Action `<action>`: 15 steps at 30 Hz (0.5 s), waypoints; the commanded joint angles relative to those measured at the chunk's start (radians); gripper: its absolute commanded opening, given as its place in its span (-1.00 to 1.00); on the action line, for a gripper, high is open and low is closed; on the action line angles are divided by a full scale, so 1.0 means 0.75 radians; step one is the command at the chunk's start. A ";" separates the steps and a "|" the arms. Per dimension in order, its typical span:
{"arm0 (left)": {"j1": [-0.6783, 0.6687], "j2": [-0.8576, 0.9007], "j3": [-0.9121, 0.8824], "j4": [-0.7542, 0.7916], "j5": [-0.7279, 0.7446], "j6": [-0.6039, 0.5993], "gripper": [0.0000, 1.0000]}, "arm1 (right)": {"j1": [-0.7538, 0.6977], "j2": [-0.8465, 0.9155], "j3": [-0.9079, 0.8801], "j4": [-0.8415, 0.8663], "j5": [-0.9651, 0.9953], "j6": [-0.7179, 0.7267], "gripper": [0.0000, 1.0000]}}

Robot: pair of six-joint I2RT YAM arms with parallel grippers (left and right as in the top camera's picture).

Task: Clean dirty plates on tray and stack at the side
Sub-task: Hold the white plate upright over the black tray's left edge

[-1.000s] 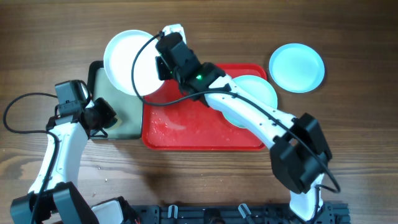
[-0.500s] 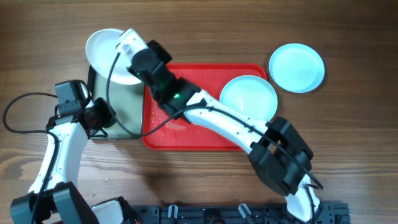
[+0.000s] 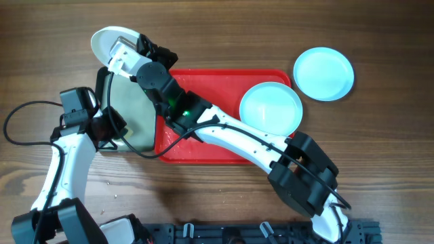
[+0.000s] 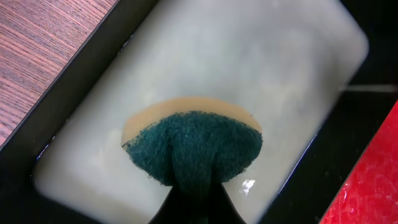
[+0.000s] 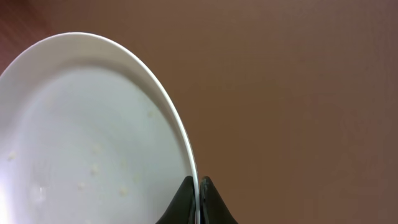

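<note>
My right gripper (image 3: 127,49) is shut on the rim of a white plate (image 3: 105,42), holding it tipped on edge over the wood past the far end of the black-rimmed tray. Pale crumbs dot the white plate (image 5: 93,124), and the right gripper (image 5: 198,193) pinches its edge. One pale aqua plate (image 3: 271,108) lies at the right end of the red tray (image 3: 217,85). Another aqua plate (image 3: 323,73) rests on the table to the right of it. My left gripper (image 4: 193,202) is shut on a dark green sponge (image 4: 193,146) over milky liquid.
The black-rimmed tray (image 3: 135,115) with its pale green inside sits against the red tray's left side, under the left gripper (image 3: 121,132). A black cable from the right arm loops across it. Wet specks lie on the red tray's left half (image 3: 180,139).
The right arm has carried the white plate leftward, from above the red tray's far left corner to beyond the black-rimmed tray, tipping it on edge. The left arm has not moved.
</note>
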 commanded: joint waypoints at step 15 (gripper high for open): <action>0.006 0.006 -0.011 0.010 0.017 -0.003 -0.92 | 0.008 0.005 0.026 0.018 0.026 0.003 -0.91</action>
